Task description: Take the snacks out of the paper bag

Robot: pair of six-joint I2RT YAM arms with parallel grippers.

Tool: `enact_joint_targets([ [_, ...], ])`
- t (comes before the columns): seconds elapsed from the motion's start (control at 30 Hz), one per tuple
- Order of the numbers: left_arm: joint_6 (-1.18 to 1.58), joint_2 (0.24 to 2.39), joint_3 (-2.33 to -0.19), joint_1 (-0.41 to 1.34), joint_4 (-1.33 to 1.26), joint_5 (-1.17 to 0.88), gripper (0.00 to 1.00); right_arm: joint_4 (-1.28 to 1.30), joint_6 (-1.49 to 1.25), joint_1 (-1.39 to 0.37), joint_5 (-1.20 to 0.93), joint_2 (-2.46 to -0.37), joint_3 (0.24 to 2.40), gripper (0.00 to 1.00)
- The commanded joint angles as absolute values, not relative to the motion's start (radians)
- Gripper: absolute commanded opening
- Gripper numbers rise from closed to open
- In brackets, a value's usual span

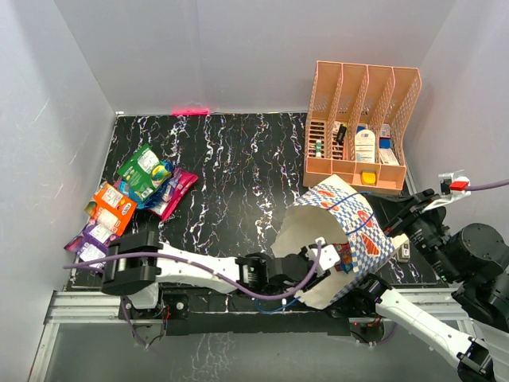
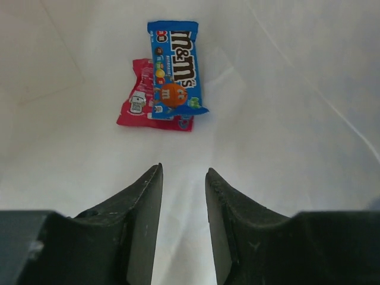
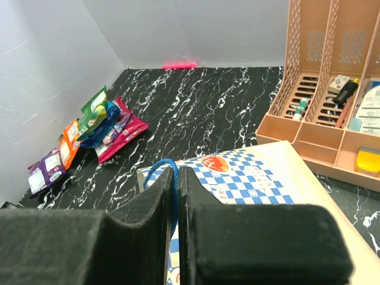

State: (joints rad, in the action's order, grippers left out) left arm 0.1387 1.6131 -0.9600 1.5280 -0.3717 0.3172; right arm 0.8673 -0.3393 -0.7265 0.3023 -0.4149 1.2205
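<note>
fingers of my left gripper (image 2: 184,171) stand partly apart, empty, inside the cream paper bag (image 1: 306,227). ahead, a blue m&m's packet (image 2: 175,68) overlaps a red packet (image 2: 135,101). my right gripper (image 3: 177,172) is clamped on the bag's blue cord handle (image 3: 160,162). beyond, on the black marbled tabletop (image 1: 231,175), lie the piled snacks (image 1: 135,191) at left and a peach organizer (image 1: 358,103) by pale walls (image 1: 238,48).

Marbled table (image 1: 238,167): snacks (image 1: 145,177), paper bag (image 1: 367,237), organizer (image 1: 334,175)
</note>
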Motion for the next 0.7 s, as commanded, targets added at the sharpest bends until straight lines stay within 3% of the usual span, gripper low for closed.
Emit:
enact_joint_targets([
  [0.0,0.002,1.693,-1.024,1.531,-0.493,0.405,0.33,0.718,-0.302,-0.732,0.277,-0.446,1.241,0.07],
  [0.13,0.147,1.760,-1.077,1.523,-0.457,0.483,0.23,0.696,-0.293,-0.731,0.266,-0.466,1.243,0.07],
  [0.37,0.481,1.792,-1.061,1.493,-0.421,0.451,0.20,0.615,-0.290,-0.731,0.254,-0.477,1.210,0.07],
  [0.67,0.598,1.732,-1.001,1.328,-0.321,0.302,0.20,0.407,-0.285,-0.730,0.239,-0.527,1.138,0.07],
])
